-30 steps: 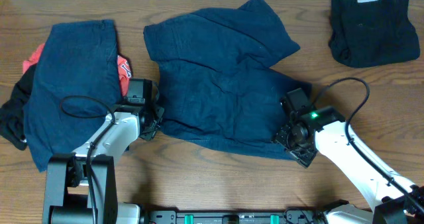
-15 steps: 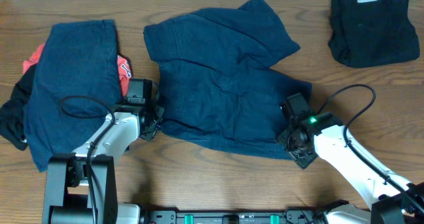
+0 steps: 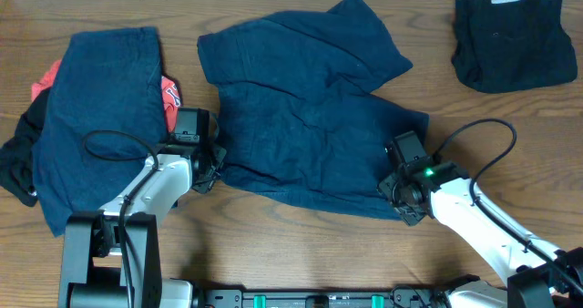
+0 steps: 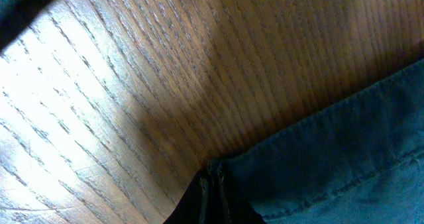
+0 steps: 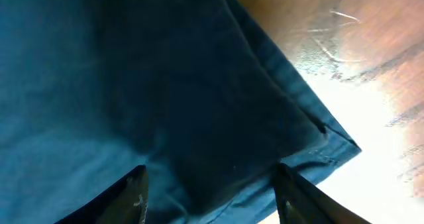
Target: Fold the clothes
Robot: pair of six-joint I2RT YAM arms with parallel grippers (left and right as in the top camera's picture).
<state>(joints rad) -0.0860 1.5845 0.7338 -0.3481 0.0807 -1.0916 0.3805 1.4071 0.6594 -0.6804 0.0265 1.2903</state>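
Note:
A large pair of navy shorts (image 3: pixel 310 117) lies spread in the middle of the table. My left gripper (image 3: pixel 213 159) is at its front left corner; in the left wrist view the fingers (image 4: pixel 213 187) are shut on the hem corner of the navy shorts (image 4: pixel 331 158). My right gripper (image 3: pixel 402 195) is over the front right corner; in the right wrist view its fingers (image 5: pixel 211 191) are partly open, straddling the navy shorts (image 5: pixel 165 85) near the corner. A second navy garment (image 3: pixel 100 117) lies at the left over a red-orange one (image 3: pixel 169 98) and a black one (image 3: pixel 16 162).
A folded black garment (image 3: pixel 515 39) lies at the back right corner. Bare wooden table (image 3: pixel 291 244) runs along the front edge between the arm bases. The left pile sits close to my left arm.
My right arm has shifted slightly down at the shorts' front right corner. The left arm and the garments have not moved.

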